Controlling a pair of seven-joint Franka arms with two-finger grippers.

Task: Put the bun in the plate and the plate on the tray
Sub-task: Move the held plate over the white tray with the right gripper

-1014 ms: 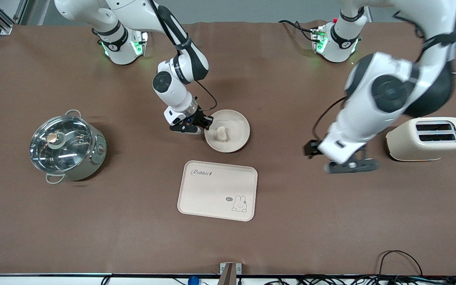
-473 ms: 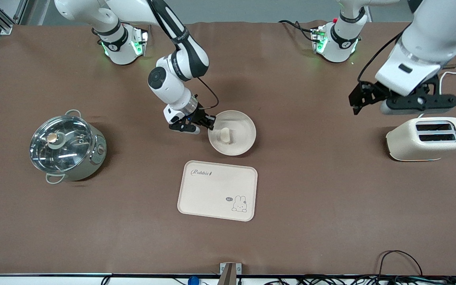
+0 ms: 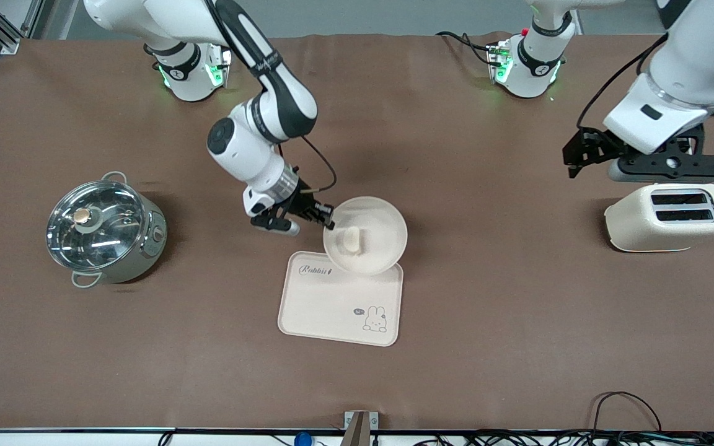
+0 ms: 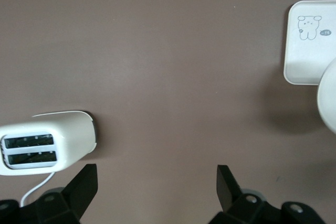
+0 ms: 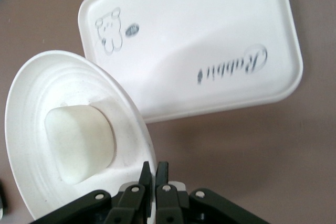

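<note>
My right gripper (image 3: 327, 218) is shut on the rim of the round cream plate (image 3: 379, 224) and holds it in the air over the tray's edge that lies toward the robots. The pale bun (image 3: 351, 240) lies in the plate. The cream tray (image 3: 332, 303) with "Rabbit" script and a rabbit drawing lies flat on the table below. In the right wrist view my right gripper (image 5: 155, 174) pinches the plate's rim (image 5: 134, 114), with the bun (image 5: 79, 142) inside and the tray (image 5: 194, 40) under it. My left gripper (image 3: 654, 166) is open and empty above the toaster; its fingertips (image 4: 84, 182) stand wide apart.
A cream toaster (image 3: 670, 217) stands toward the left arm's end of the table; it also shows in the left wrist view (image 4: 44, 142). A steel pot (image 3: 104, 228) with a glass lid stands toward the right arm's end.
My right gripper has lifted the plate with the bun and carried it toward the front camera, over the tray's edge. My left arm has swung up and away to over the toaster.
</note>
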